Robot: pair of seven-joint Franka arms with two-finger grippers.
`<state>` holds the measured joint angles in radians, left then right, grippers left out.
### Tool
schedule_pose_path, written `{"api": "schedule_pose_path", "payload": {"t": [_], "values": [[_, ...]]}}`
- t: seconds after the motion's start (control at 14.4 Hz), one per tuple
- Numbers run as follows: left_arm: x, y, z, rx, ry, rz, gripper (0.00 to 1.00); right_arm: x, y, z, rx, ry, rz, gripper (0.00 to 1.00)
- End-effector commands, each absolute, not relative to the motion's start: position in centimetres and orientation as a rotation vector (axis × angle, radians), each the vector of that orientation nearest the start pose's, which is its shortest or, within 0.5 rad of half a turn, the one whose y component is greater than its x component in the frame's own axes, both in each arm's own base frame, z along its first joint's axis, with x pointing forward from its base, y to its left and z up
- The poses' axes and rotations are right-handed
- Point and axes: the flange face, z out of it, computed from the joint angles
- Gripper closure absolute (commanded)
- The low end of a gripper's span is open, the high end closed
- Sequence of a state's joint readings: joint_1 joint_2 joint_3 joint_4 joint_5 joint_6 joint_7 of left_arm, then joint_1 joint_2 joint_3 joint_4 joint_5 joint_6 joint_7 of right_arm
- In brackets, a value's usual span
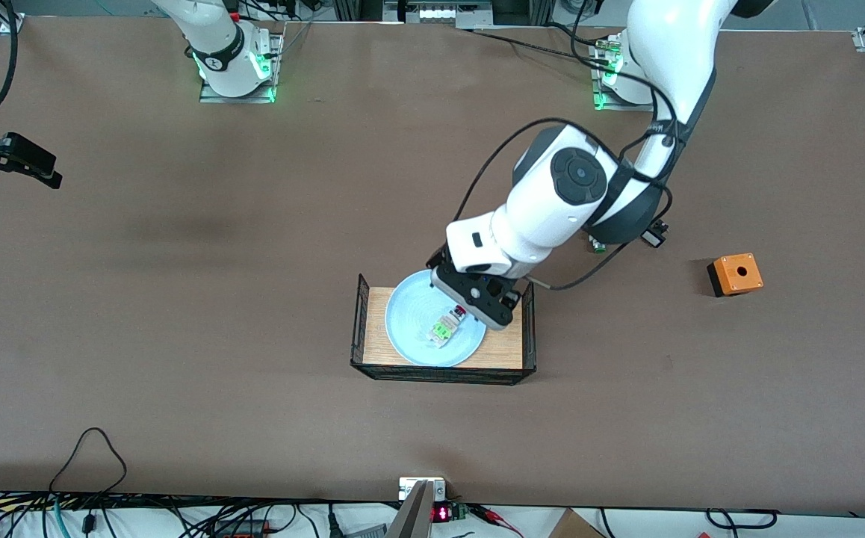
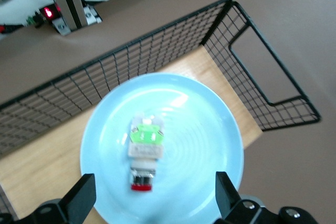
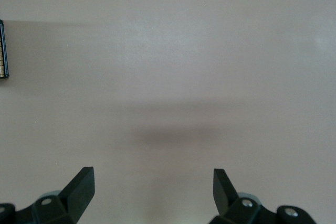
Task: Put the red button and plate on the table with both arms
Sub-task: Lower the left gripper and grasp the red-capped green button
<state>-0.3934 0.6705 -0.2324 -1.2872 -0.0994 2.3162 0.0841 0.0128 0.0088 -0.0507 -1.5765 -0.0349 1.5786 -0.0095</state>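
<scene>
The pale blue plate [image 1: 417, 332] [image 2: 199, 129] lies on a small wooden shelf with black wire ends [image 1: 503, 347] [image 2: 220, 64] in the middle of the brown table [image 1: 216, 299]. On the plate lies the red button [image 1: 449, 324] [image 2: 145, 148], a whitish body with a green block and a dark red cap. My left gripper [image 1: 475, 302] [image 2: 155, 182] is well above the plate, open, still coming down toward the red button. My right gripper [image 1: 25, 161] [image 3: 153, 176] waits open over bare table at the right arm's end, holding nothing.
An orange box with a round hole [image 1: 735, 274] stands toward the left arm's end. Two small switches [image 1: 597, 244] lie partly hidden under the left arm's elbow. Cables run along the table's edge nearest the front camera [image 1: 89, 448].
</scene>
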Motion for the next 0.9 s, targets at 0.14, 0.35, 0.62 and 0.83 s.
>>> {"api": "schedule_pose_path", "payload": {"t": [0.14,0.35,0.62,0.83], "values": [[65.2,-42.8,37.7,-3.137,1.089,-0.609,0.00,55.6,-2.2,62.4,-3.177,0.022,0.009,0.00],[64.6,-43.7,37.2,-3.135,1.104,-0.593,0.00,55.5,-2.2,62.4,-3.177,0.022,0.009,0.00],[64.7,-44.3,35.2,-3.115,1.110,-0.640,0.00,55.7,-2.1,62.4,-3.176,0.020,0.001,0.00],[64.4,-44.8,34.4,-3.077,1.136,-0.635,0.04,55.6,-2.0,62.5,-3.177,0.015,0.001,0.00]]}}
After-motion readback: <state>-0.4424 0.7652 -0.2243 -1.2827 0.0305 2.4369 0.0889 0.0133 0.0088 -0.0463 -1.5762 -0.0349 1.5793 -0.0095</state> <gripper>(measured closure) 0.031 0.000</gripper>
